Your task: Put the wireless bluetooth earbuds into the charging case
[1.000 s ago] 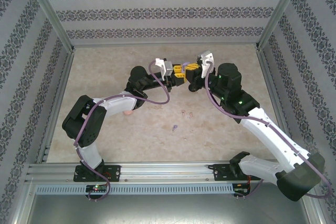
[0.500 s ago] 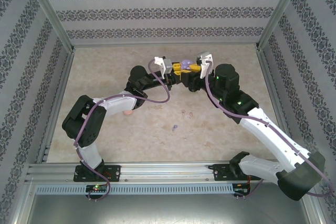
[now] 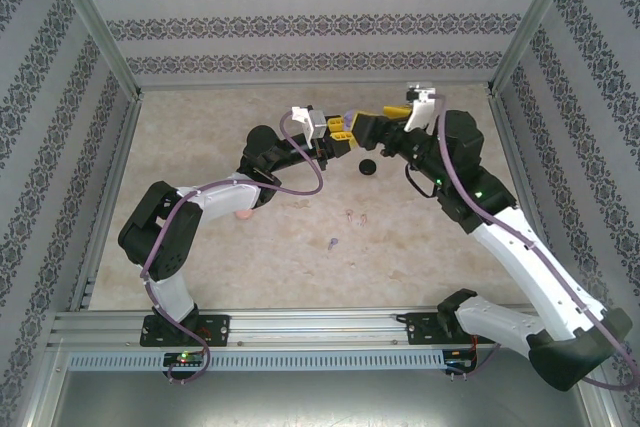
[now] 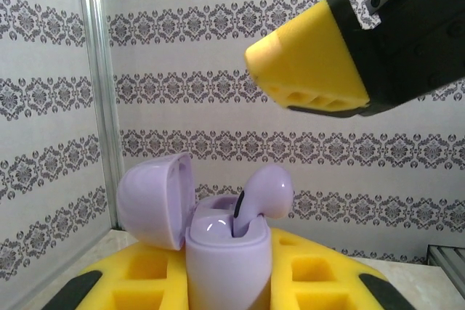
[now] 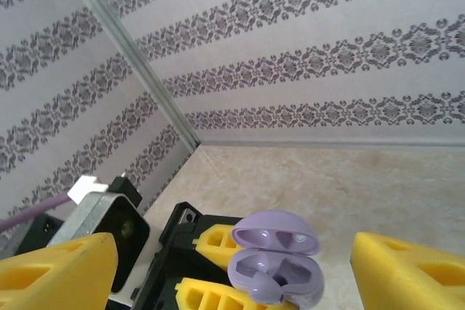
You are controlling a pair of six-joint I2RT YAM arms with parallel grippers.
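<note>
The purple charging case stands with its lid flipped open, and my left gripper is shut on its base between yellow pads. A purple earbud stands stem-down in one socket, its head sticking up above the rim. From the right wrist the same case lies below, the earbud in its lower half. My right gripper hangs open above it, touching nothing; one of its fingers shows overhead. Seen from the top, the left gripper and right gripper face each other at the back.
A black round case sits on the table just below the grippers. Two pale pink earbuds and a purple earbud lie mid-table. A pink case peeks out under the left arm. Patterned walls close in the table on three sides.
My right gripper has opened and pulled back up and to the right, away from the purple case. The purple earbud stays in the case. The left arm has held still.
</note>
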